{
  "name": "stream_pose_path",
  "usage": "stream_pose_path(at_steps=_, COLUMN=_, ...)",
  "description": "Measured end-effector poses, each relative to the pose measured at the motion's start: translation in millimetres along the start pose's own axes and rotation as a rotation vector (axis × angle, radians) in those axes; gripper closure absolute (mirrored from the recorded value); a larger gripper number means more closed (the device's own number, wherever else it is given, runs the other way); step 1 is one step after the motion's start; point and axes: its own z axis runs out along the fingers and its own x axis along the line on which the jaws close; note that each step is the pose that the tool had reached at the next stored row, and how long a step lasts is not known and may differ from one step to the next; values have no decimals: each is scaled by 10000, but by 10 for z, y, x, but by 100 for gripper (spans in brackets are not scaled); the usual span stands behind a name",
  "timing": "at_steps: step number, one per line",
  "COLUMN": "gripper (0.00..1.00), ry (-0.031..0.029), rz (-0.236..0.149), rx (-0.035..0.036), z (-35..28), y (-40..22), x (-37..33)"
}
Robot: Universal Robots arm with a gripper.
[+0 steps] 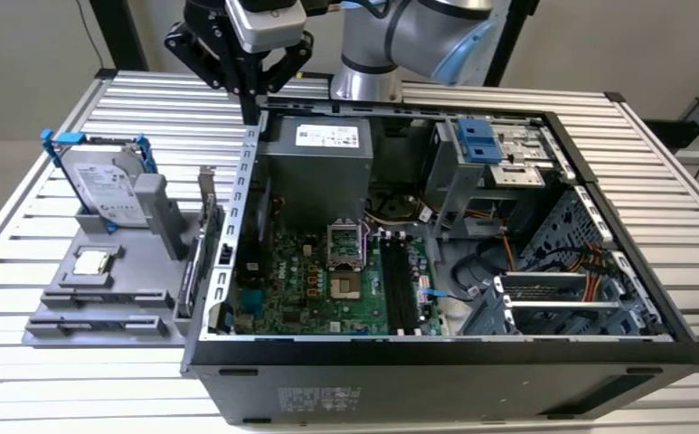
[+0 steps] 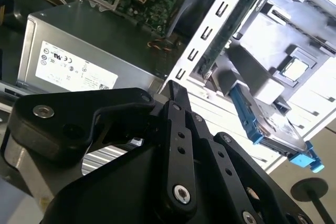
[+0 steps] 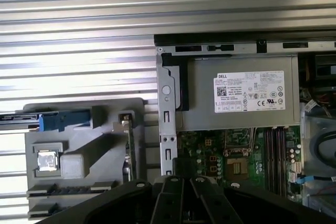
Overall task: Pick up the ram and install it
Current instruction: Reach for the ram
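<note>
Black gripper (image 1: 250, 107) clenched, fingers pressed together to a single point. It hangs tip-down from the arm (image 1: 410, 41) over the far corner of the open case (image 1: 446, 351), right at the top edge of the case wall on the exterior view's left. Cannot tell whether the tips touch that edge. Just inside the wall, near the tips, sits the grey power supply (image 1: 319, 158), white label up. Beyond it, on the case floor, is the green motherboard (image 1: 306, 276), with the long black memory slots (image 1: 398, 282) running beside the socket (image 1: 346, 244). The ram (image 2: 236, 24) is neither in the gripper nor in the slots. In the second wrist view it stands on its long edge as a thin green strip, just outside the perforated case wall, seated in the grey holder (image 1: 96, 312). The holder rests on the slatted table (image 1: 48, 384), against the case on the exterior view's left. It also carries the hard drive (image 1: 102, 185), upright in blue brackets at its far end, and a small square chip (image 1: 89, 262) lying flat near its middle. The ram is lower than the gripper and apart from it.
</note>
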Motion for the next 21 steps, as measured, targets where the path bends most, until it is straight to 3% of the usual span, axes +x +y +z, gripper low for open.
stream_pose_path(at_steps=21, gripper=100, ry=10, rz=1, rx=1, z=-3, y=-10, x=147)
